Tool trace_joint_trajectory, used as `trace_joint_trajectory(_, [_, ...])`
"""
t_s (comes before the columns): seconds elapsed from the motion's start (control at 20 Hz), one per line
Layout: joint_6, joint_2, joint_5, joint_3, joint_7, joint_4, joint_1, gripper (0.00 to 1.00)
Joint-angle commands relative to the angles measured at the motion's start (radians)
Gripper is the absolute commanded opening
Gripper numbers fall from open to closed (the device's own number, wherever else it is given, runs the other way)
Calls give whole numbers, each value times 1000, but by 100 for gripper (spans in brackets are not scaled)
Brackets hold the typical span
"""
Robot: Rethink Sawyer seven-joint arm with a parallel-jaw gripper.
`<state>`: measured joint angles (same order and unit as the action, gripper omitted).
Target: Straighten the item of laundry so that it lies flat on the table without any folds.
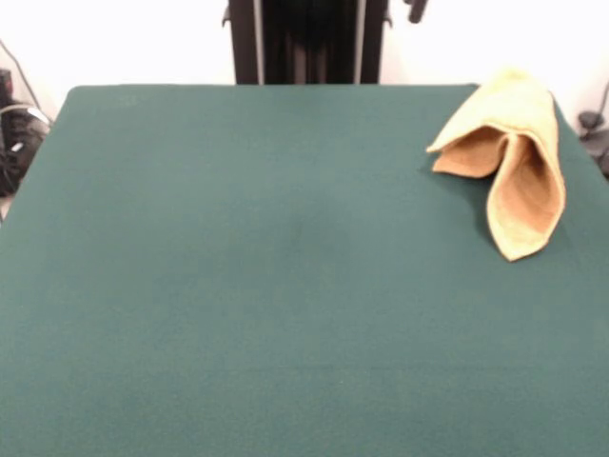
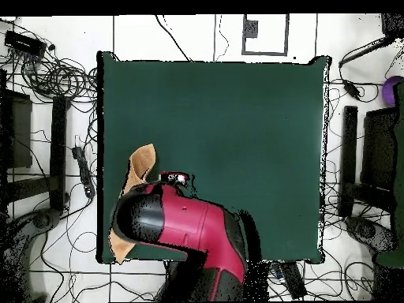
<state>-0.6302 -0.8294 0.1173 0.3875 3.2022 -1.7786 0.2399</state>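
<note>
Large rectangular desk [image 1: 285, 286] under plain dark green cloth, smooth across nearly its whole span. Small mustard-orange towel [image 1: 509, 157] at the far right corner in the front view, close to the pedestal side, folded over itself into a loose tent with two open flaps showing a darker orange inner face. From overhead, same towel [image 2: 140, 167] near the left edge of the desk, partly hidden beneath the red and black arm [image 2: 185, 229] crossing over that corner. White walls behind the black pedestal [image 1: 304, 43] in the front view. White floor around the desk from overhead, strewn with tangled black cables [image 2: 55, 75] and dark stands on both sides. Cannot tell whether fingers are parted or together.
</note>
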Motion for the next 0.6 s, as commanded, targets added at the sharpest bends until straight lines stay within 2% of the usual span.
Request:
trace_joint_trajectory(0.05, [24,87,-63,-252,-228,-40,-62,100])
trace_joint_trajectory(0.25, [146,170,-83,-300,-151,-35,-81,100])
trace_joint_trajectory(0.45, [134,228,-62,-247,14,14,-4,100])
trace_joint_trajectory(0.6, [123,260,-45,-220,61,50,35,100])
